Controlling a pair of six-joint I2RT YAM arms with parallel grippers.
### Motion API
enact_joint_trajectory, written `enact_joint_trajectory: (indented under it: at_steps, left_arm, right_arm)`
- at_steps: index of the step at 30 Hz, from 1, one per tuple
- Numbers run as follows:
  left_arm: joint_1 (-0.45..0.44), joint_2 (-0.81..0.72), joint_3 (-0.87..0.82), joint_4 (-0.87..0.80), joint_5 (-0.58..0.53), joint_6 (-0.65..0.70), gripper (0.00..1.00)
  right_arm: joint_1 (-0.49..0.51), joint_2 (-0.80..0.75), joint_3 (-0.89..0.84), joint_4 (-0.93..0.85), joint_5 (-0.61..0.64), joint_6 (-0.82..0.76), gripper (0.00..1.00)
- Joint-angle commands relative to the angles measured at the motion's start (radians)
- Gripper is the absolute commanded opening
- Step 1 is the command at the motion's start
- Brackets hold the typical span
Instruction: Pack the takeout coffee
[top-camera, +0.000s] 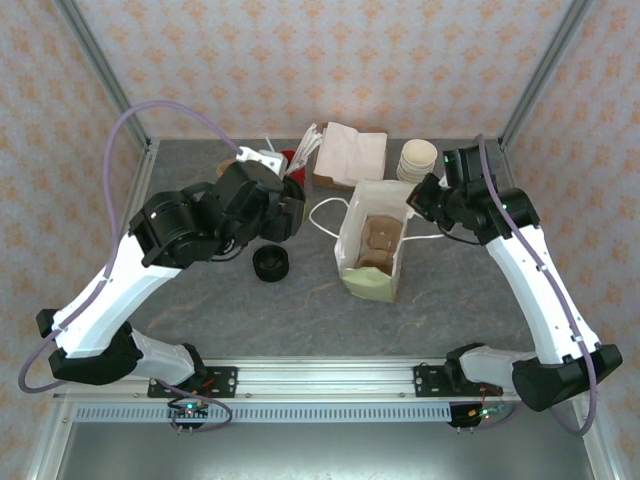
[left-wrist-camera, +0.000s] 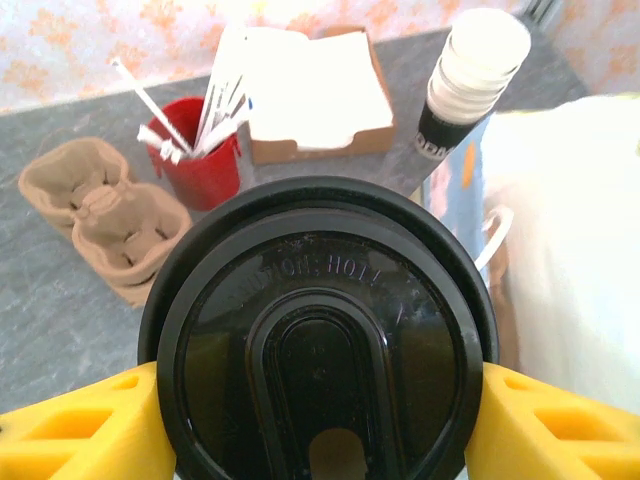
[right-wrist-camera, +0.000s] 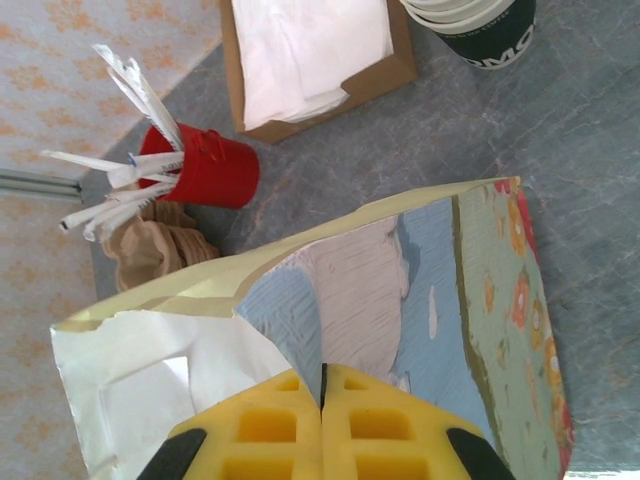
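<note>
The takeout coffee's round black lid (left-wrist-camera: 320, 330) takes up most of the left wrist view, and the cup below it is hidden. My left gripper (left-wrist-camera: 320, 440) is shut on the coffee, with a yellow finger (left-wrist-camera: 70, 430) on each side of it. From above, that gripper (top-camera: 288, 212) hangs left of the open paper bag (top-camera: 372, 268). My right gripper (right-wrist-camera: 322, 385) is shut on the bag's upper rim (right-wrist-camera: 400, 280) and, seen from above, sits at the bag's right top corner (top-camera: 414, 200). A brown cup carrier (top-camera: 378, 240) lies inside the bag.
A squat black pile of lids (top-camera: 270, 263) sits on the table left of the bag. Along the back stand a red cup of straws (left-wrist-camera: 200, 160), a napkin box (left-wrist-camera: 315, 95) and a nested stack of cups (left-wrist-camera: 470, 80). Brown cup carriers (left-wrist-camera: 100, 215) lie at the back left.
</note>
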Motion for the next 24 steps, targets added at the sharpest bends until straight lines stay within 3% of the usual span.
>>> enact_joint_trajectory:
  at_steps: [1, 14, 24]
  left_arm:
    - [-0.013, 0.028, 0.086, -0.035, -0.015, 0.03, 0.66]
    - [-0.109, 0.146, 0.367, -0.004, -0.038, 0.048, 0.66]
    - [-0.162, 0.185, 0.237, 0.128, 0.041, -0.007, 0.66]
  right_arm:
    - [0.026, -0.026, -0.001, 0.047, 0.062, 0.067, 0.0]
    - [0.117, -0.026, -0.012, 0.079, 0.114, 0.14, 0.0]
    - [0.121, -0.077, -0.059, 0.151, 0.076, 0.186, 0.0]
